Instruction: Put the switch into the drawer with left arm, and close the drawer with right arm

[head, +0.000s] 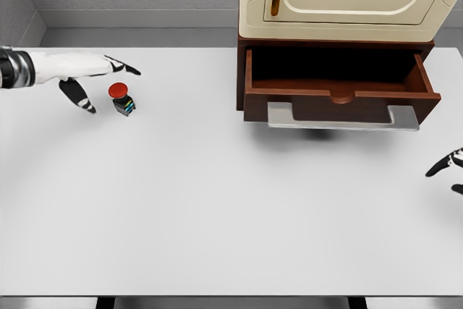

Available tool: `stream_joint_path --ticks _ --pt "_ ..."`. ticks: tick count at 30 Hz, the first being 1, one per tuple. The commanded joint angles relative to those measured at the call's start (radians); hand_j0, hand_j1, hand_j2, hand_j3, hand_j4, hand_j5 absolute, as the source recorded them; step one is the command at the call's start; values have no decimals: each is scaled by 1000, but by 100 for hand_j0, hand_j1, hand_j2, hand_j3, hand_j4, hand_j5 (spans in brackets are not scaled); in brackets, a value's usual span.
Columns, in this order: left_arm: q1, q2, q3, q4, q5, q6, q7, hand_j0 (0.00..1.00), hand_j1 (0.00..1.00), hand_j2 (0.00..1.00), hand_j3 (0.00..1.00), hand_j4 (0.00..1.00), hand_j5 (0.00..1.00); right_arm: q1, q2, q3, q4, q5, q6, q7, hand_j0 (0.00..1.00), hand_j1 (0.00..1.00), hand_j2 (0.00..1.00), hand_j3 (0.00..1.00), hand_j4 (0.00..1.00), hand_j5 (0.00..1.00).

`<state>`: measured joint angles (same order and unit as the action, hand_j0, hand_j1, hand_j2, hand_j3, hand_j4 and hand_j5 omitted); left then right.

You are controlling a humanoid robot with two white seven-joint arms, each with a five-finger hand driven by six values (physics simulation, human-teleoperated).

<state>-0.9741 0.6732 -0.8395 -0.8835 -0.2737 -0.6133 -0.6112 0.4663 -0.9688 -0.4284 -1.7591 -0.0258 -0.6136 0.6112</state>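
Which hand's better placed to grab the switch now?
Left. The left hand is open right beside the switch; the right hand sits at the right edge of the view, to the right of the open drawer.

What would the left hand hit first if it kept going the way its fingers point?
Probably nothing soon: the open left hand points right, its upper fingers passing behind the red-capped black switch; beyond lies bare white table, then the brown wooden drawer. Depth is unclear.

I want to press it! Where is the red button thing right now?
In the head view, the switch sits on the white table at the far left, just beside the open left hand and well left of the open drawer.
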Motion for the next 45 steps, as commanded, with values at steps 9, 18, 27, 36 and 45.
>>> stream_joint_path --ticks 9,18,27,36,45 --pt "-6 -38 20 5 -88 2 0 85 85 85 85 85 85 -83 -25 100 0 -8 3 0 58 58 58 58 58 58" --pt "-3 -35 16 8 -88 2 0 85 85 85 85 85 85 -126 -25 158 -2 -8 3 0 55 55 55 55 55 55" --pt "0 -44 11 8 -133 2 0 85 85 85 85 85 85 -169 -25 178 -2 -8 3 0 55 55 55 55 55 55" --pt "0 -49 11 6 -147 2 0 73 73 73 73 73 73 -273 -27 283 -2 -9 3 0 55 55 55 55 55 55" --pt "2 -47 10 5 -147 2 0 63 63 63 63 63 63 -272 -27 286 -2 -9 3 0 56 56 56 56 56 56"
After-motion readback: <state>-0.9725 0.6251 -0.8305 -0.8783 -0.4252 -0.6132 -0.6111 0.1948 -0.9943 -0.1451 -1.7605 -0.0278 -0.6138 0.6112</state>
